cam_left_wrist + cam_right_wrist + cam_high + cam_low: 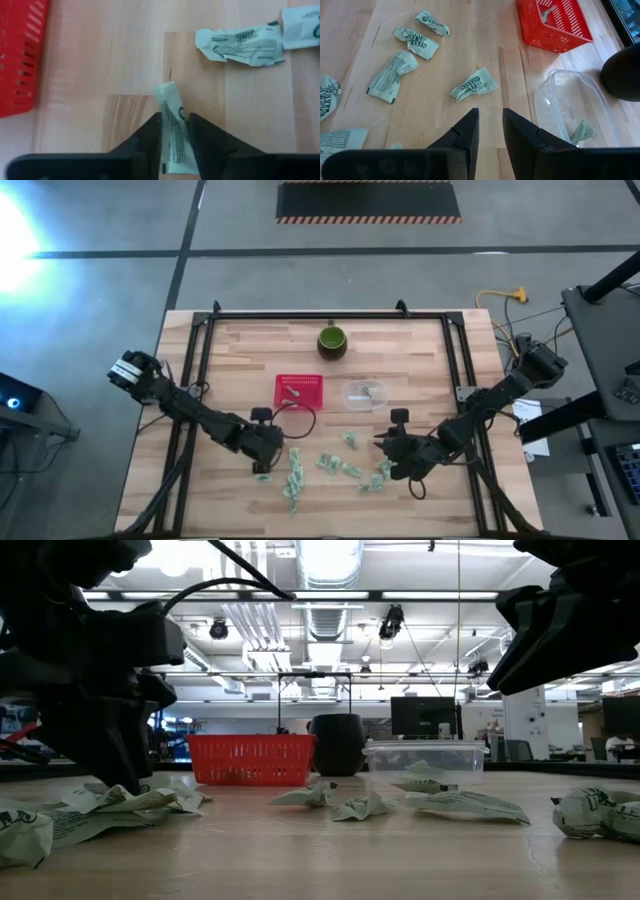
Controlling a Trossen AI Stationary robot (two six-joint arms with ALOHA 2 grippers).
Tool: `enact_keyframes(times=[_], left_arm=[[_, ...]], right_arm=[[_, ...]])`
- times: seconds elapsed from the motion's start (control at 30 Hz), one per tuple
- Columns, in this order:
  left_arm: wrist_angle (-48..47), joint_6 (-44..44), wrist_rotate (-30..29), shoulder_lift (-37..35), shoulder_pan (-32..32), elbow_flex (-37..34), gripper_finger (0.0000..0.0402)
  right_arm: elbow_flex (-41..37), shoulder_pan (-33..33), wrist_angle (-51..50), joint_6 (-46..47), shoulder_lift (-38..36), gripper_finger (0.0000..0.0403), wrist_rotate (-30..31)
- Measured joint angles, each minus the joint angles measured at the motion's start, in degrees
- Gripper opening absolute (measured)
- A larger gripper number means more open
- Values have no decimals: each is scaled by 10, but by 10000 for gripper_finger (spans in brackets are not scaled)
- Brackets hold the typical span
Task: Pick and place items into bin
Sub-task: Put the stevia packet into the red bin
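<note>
Red basket (299, 390) has maybe 1-2 packets in it, clear tub (364, 395) has one too, so barely started imo. Most packets (338, 467) are loose on the table (240, 350) btw the arms. Left end effector (174, 131) is pinched on one packet (171, 125), not lifted yet. Right end effector (490, 131) is narrow w/ nothing in it.

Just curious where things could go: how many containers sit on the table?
3: a red basket mid-table, a clear tub beside it, a dark green cup behind them. None seems hidden.
</note>
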Motion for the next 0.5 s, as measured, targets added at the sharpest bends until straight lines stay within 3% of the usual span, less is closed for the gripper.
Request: enact_keyframes(times=[0.17,0.5], left_arm=[[0,38,0,0,0,0,8],[0,97,-8,-1,0,14,1]], right_arm=[[0,0,0,0,0,72,0],[0,0,0,-4,0,75,0]])
